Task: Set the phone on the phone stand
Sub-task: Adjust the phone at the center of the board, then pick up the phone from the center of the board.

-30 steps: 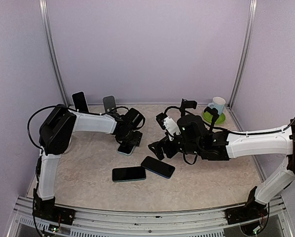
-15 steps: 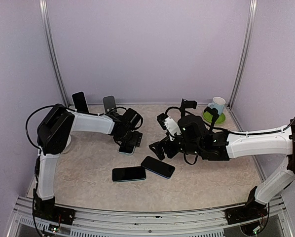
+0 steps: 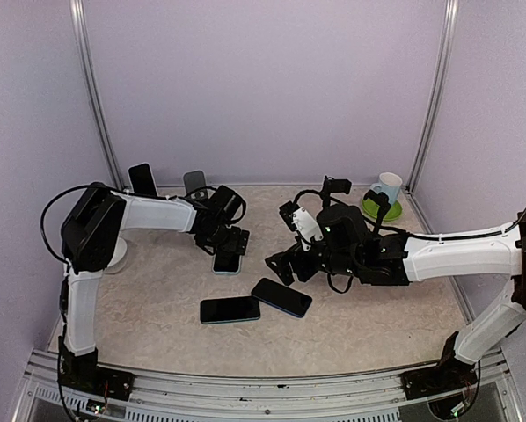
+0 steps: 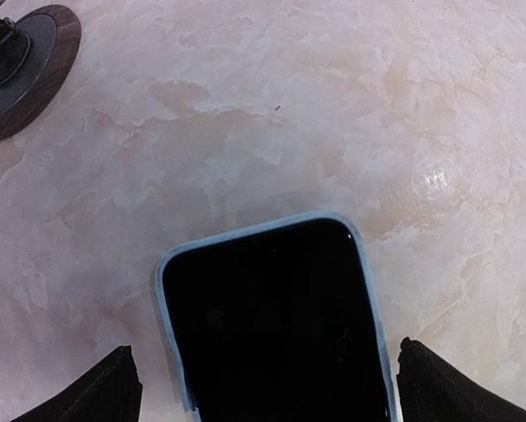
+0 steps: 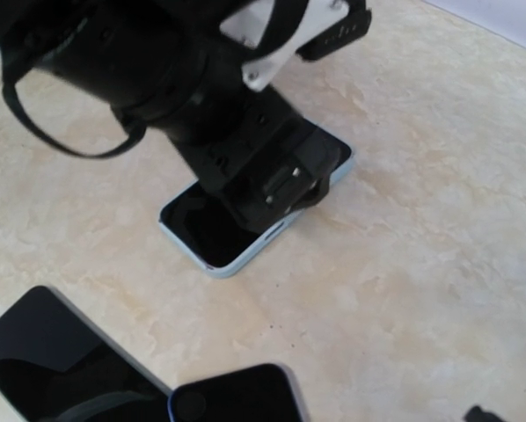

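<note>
Right, my left pincer (image 4: pixel 267 387) stands open astride the phone (image 4: pixel 272 316) at lower centre; I should drop squarely, pinching its edges.

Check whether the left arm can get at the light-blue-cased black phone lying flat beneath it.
Likely yes: the left gripper hangs open directly over the light-blue-cased black phone, a finger off each long side, nothing between.

- Left wrist view: the phone (image 4: pixel 272 325) runs off the bottom edge. Of the left pincer (image 4: pixel 267 396), only the fingertips (image 4: pixel 96 391) show. The stand base (image 4: pixel 25 66) is cropped at the top-left corner.
- Right wrist view: the left pincer hides the phone's middle. Two spare phones (image 5: pixel 61 365) are cut by the bottom edge.
</note>
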Robot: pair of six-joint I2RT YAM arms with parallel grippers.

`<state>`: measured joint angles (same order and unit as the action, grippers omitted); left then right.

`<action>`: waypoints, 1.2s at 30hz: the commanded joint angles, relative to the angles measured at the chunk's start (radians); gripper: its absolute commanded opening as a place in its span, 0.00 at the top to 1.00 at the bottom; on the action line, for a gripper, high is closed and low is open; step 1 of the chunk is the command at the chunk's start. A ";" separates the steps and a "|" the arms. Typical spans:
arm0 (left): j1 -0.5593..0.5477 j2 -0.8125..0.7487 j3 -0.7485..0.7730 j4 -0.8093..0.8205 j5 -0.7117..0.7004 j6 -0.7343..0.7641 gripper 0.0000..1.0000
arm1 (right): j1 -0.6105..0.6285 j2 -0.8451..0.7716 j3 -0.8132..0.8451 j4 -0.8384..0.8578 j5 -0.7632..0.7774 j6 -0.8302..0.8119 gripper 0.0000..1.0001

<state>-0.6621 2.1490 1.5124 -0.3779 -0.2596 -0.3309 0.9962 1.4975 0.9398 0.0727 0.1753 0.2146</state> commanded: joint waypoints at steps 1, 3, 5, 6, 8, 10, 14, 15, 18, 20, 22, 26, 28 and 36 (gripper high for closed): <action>0.016 0.027 0.117 -0.046 -0.001 -0.003 0.01 | -0.010 -0.021 0.025 -0.005 -0.005 -0.007 0.00; 0.021 0.064 0.159 -0.075 0.012 -0.004 0.01 | -0.010 -0.025 0.025 -0.007 -0.005 -0.006 0.00; 0.021 0.086 0.178 -0.083 0.021 -0.003 0.01 | -0.009 -0.032 0.025 -0.011 -0.002 -0.008 0.00; 0.021 0.095 0.185 -0.088 0.023 -0.004 0.01 | -0.009 -0.035 0.023 -0.014 0.001 -0.009 0.00; 0.023 0.109 0.197 -0.099 0.020 -0.013 0.01 | -0.009 -0.043 0.017 -0.014 0.008 -0.009 0.00; 0.026 0.118 0.199 -0.104 0.015 -0.022 0.01 | -0.010 -0.048 0.011 -0.012 0.008 -0.009 0.00; 0.031 0.122 0.192 -0.096 0.005 -0.031 0.01 | -0.009 -0.049 0.000 -0.004 0.005 -0.003 0.00; 0.031 0.126 0.192 -0.095 0.005 -0.032 0.01 | -0.009 -0.048 -0.002 -0.003 0.004 -0.002 0.00; 0.030 0.133 0.191 -0.094 0.008 -0.032 0.01 | -0.010 -0.048 -0.006 -0.002 0.005 0.000 0.00; 0.033 0.141 0.193 -0.093 0.010 -0.033 0.01 | -0.009 -0.051 -0.011 0.002 0.004 0.000 0.00; 0.033 0.148 0.192 -0.094 0.015 -0.033 0.01 | -0.010 -0.053 -0.012 0.003 0.005 0.001 0.00; 0.036 0.166 0.193 -0.105 0.024 -0.071 0.01 | -0.009 -0.056 -0.019 0.005 0.008 0.002 0.00; 0.036 0.173 0.193 -0.110 0.025 -0.077 0.02 | -0.010 -0.057 -0.023 0.007 0.009 0.002 0.00; 0.015 0.172 0.160 -0.107 0.007 -0.082 0.18 | -0.010 -0.057 -0.031 0.017 0.009 0.005 0.00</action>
<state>-0.6361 2.2826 1.6951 -0.4557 -0.2451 -0.4034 0.9962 1.4712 0.9215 0.0673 0.1768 0.2085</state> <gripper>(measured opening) 0.858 0.999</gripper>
